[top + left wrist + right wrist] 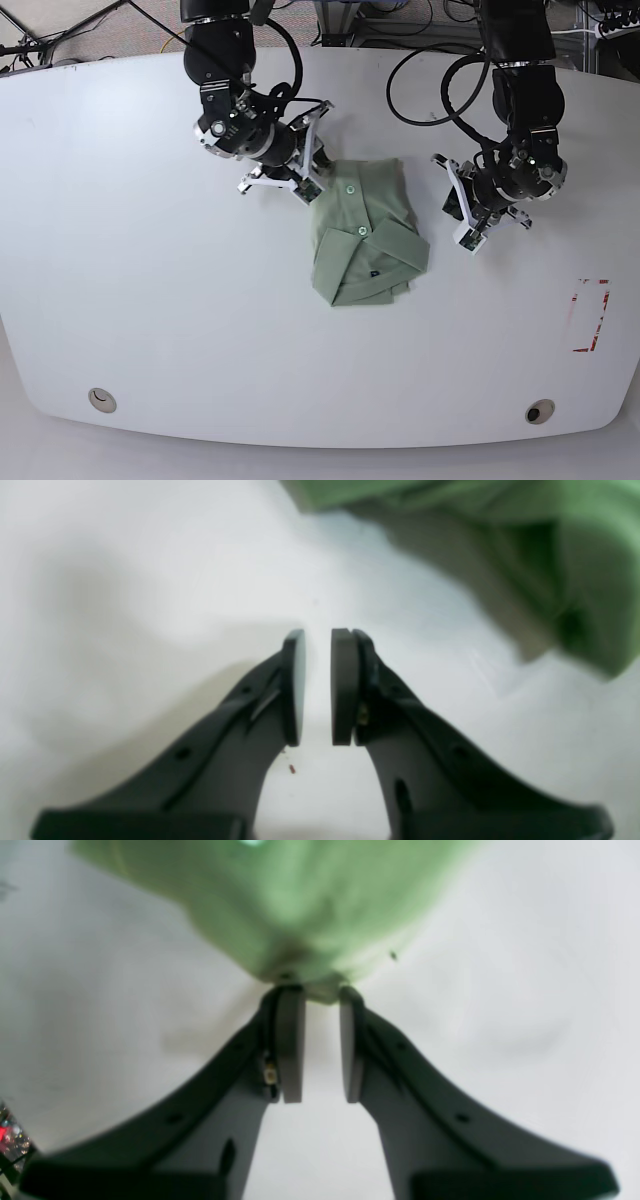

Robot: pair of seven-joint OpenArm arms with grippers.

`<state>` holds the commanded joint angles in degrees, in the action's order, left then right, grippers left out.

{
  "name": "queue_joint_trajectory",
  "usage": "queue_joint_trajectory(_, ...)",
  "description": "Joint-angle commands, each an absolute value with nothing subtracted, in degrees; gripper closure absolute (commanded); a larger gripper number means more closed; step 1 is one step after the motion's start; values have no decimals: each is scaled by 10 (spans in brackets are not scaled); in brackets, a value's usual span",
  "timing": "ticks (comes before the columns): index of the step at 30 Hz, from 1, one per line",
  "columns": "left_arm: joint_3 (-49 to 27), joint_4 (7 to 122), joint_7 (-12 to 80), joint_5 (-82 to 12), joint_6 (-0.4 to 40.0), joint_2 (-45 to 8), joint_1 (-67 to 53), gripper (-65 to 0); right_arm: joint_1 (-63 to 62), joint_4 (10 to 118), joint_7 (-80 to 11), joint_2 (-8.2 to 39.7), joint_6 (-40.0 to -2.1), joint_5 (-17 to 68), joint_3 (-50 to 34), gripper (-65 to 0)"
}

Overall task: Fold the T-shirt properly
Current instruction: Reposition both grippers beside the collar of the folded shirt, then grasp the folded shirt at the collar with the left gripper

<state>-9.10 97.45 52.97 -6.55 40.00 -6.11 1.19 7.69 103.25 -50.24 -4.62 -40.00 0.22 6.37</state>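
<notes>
Nearest the base camera, along the white table's (150, 330) front edge, sit two small round fittings (100, 400) — one toward each end — and a red-outlined rectangle mark (590, 315) lies off to the view's right. Further in, at the middle of the table, the shirt (365, 235) lies folded into a compact pale green packet, collar uppermost with a small dark label (371, 270) showing just inside the neck and a couple of buttons down the placket. Beyond its right side in this view, the left gripper (462, 215) hangs over bare table, apart from the cloth; its wrist camera shows the two dark fingers (345, 685) with a narrow slot of white table between the pads, nothing held, and a blurred green fold of the shirt (575, 555) up in the corner. At the shirt's far upper corner the right gripper (312, 165) sits right at the fabric's edge — in its wrist view the pads (290, 1045) stand slightly parted with bare table between them, and the green cloth (290, 905) bunches just at the fingertips, touching or nearly so; whether any fabric is pinched I cannot tell. Black cables (440, 80) loop behind both arms at the table's far edge.
</notes>
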Motion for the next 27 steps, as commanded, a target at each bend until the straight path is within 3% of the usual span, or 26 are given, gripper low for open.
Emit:
queue_joint_trajectory(7,-90,1056,530,-64,400,-35,13,-86,73,1055,-502,-44,-400,3,29,-116)
queue_joint_trajectory(12,-64,1069,529,-36,391,10,36,-232,61,1062,-502,-31,-400,3,-51,-116)
queue_joint_trajectory(15,-17,1066,525,-19,298,16,46,-317,51,1058,-502,-7,-400,3,-79,-116)
queue_joint_trajectory(20,63,1051,462,-18,154,28,44,-390,40,1056,-502,13,-400,3,-112,-116)
queue_joint_trajectory(23,95,1015,408,-17,100,32,40,-396,39,1056,-503,14,-400,3,-132,-116)
queue_joint_trajectory(27,118,933,365,-17,68,32,44,-396,35,1047,-503,14,-400,3,-150,-116)
